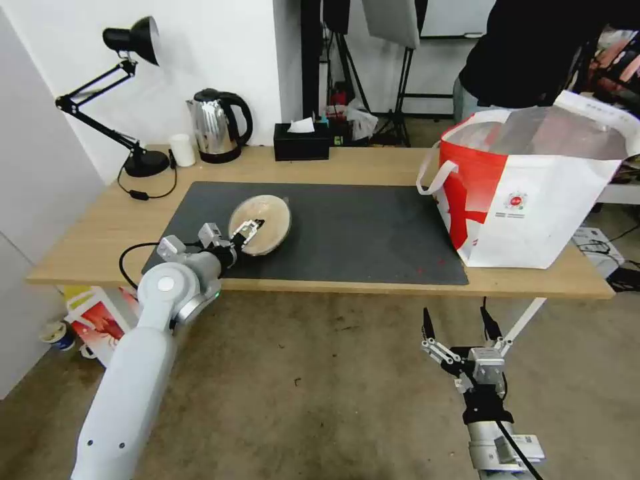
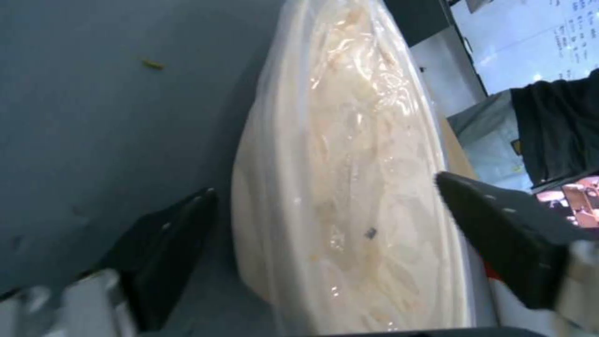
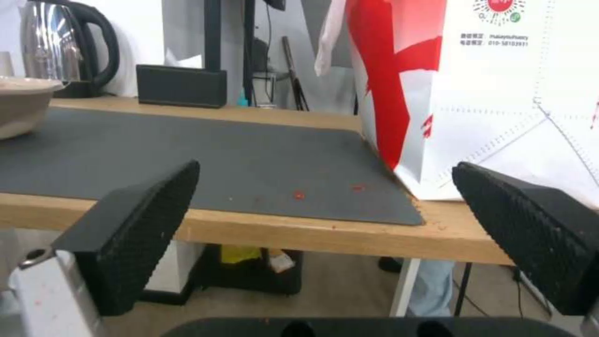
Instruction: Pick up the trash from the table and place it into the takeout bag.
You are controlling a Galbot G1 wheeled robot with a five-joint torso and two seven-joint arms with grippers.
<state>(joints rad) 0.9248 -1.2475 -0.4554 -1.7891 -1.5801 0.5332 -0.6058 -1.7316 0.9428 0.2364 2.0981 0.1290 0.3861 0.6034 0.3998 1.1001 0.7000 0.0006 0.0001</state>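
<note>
Low over the dark mat (image 1: 347, 233), left hand (image 1: 252, 230) straddles the beige bowl (image 1: 261, 223) — unclosed; right hand (image 1: 460, 327) open below the table (image 1: 87, 247).

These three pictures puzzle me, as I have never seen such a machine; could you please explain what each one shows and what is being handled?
It is a wheeled robot with two arms, each ending in a two-fingered gripper. The wide picture comes from a camera on its head, looking down at a wooden table with a dark mat. The other two come from cameras on the wrists, so each looks out between that arm's own black fingers.

The left gripper reaches over the mat; its open fingers straddle a tilted shallow beige bowl, seen up close in the left wrist view, without visibly clamping it. The right gripper hangs open below the table's front edge, holding nothing. A red-and-white takeout bag stands open at the table's right end. A kettle, lamp and tissue box sit along the back.
</note>
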